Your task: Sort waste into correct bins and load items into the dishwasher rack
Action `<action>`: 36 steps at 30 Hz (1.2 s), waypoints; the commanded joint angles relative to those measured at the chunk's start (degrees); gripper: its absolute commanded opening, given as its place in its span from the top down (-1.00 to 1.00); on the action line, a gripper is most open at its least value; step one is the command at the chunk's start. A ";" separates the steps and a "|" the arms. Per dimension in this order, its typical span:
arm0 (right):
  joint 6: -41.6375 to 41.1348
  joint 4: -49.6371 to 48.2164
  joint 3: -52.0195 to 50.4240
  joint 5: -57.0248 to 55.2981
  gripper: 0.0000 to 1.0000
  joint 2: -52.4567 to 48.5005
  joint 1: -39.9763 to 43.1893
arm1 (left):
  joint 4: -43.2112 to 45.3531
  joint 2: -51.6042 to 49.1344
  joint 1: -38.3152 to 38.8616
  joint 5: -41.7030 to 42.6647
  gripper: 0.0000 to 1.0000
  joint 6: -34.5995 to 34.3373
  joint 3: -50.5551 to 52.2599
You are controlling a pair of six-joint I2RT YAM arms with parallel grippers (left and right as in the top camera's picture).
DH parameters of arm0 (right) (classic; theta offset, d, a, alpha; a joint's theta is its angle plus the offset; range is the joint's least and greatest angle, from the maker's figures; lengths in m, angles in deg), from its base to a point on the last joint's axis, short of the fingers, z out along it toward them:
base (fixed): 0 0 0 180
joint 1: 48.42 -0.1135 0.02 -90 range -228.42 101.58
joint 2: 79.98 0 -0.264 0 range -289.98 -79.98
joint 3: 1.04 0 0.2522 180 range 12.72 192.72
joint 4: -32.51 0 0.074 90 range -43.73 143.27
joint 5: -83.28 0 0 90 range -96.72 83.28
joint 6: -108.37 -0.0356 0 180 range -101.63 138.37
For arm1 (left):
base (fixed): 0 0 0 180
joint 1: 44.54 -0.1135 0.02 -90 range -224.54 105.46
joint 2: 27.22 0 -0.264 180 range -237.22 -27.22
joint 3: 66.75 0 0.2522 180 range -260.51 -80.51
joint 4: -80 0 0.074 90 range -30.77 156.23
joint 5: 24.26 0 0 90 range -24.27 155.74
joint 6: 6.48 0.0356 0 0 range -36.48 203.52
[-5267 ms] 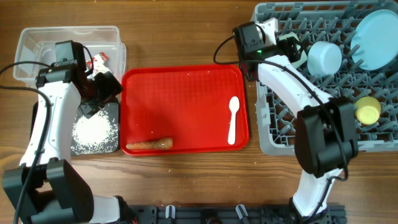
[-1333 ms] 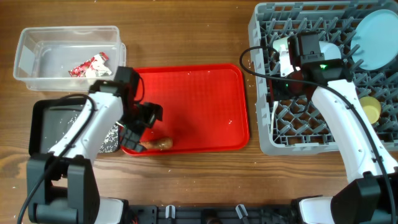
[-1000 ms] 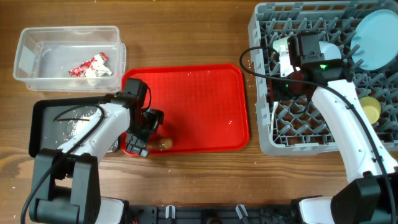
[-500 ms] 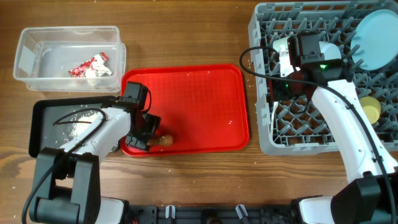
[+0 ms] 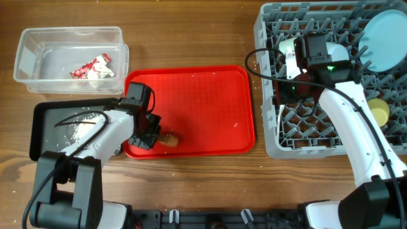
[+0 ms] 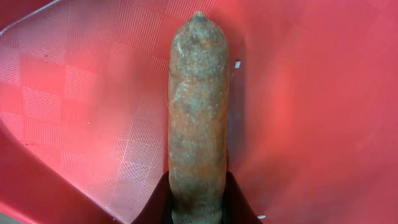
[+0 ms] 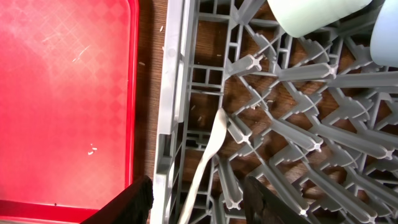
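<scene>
So the left tool is clamping the carrot piece in the red tray's front-left corner, mid waste-sorting. I'm guessing next is a lift over to the black tray. Farther back, the right tool is hanging open above the spoon in the rack.

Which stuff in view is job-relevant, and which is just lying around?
Job: carrot piece, wrapper, rice grains, clear tub, red tray, black tray, rack, plate, yellow cup, spoon, green bowl, blue bowl.
Lying about: wooden table.
</scene>
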State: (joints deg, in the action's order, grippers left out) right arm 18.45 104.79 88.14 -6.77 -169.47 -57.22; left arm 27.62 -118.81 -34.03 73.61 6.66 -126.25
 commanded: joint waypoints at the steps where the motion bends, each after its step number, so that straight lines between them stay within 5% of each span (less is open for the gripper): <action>1: -0.66 0.09 0.39 0.55 0.01 0.85 0.00 | 1.22 -0.26 0.09 -4.35 0.84 0.57 0.48; 4: -0.63 0.31 0.39 0.55 0.01 0.85 0.00 | 2.62 -0.20 -0.52 -4.35 0.92 9.66 -0.83; 16: -0.44 0.46 0.39 0.04 0.01 0.85 0.00 | -1.64 10.97 -13.99 -6.67 0.92 27.21 -9.73; 26: -0.48 0.44 0.39 0.09 0.01 0.85 0.00 | 0.11 11.58 -36.85 -10.62 0.92 27.17 -9.77; 36: -0.46 0.68 0.39 0.09 0.02 0.85 0.00 | 4.81 -1.33 -41.16 -11.30 0.85 27.17 -9.77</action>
State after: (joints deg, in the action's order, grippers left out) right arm 18.45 105.27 88.14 -6.75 -169.47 -57.22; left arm 30.90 -116.84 -74.93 63.80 32.87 -135.12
